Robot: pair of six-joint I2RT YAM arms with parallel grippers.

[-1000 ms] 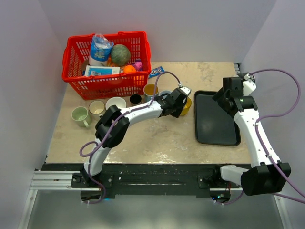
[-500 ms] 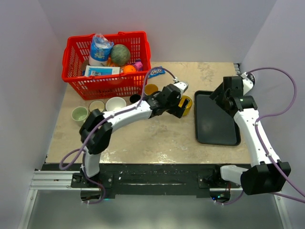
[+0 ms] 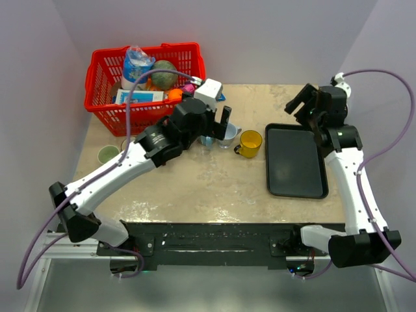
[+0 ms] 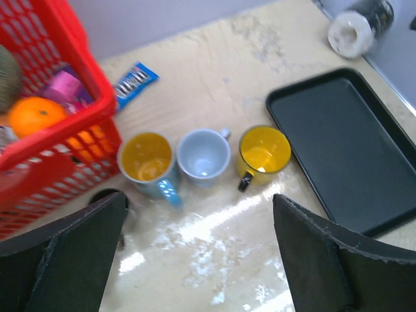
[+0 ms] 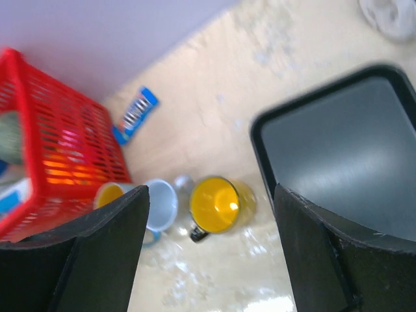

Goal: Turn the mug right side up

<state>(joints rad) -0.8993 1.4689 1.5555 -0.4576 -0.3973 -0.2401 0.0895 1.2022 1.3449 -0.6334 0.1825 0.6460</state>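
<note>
Yellow mug (image 4: 263, 152): upright, mouth up, handle toward the left; stands on the table (image 3: 214, 188) toward the far edge, right of centre, just beside the black tray (image 3: 296, 162).
Pale blue mug (image 4: 203, 155): upright, just beside the yellow mug's left.
Left pincer (image 4: 201, 260): released, empty, above the mugs.
Right pincer (image 5: 208, 260): released, empty, near the far right corner.

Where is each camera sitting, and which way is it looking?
Top external: high behind the arms, looking down on the table; both arms show.
Left wrist: on the left arm, looking down at the yellow mug and red basket; the open left gripper shows.
Right wrist: on the right arm, looking down at the black tray; the open right gripper shows.
Shared: all three see the yellow mug.
</note>
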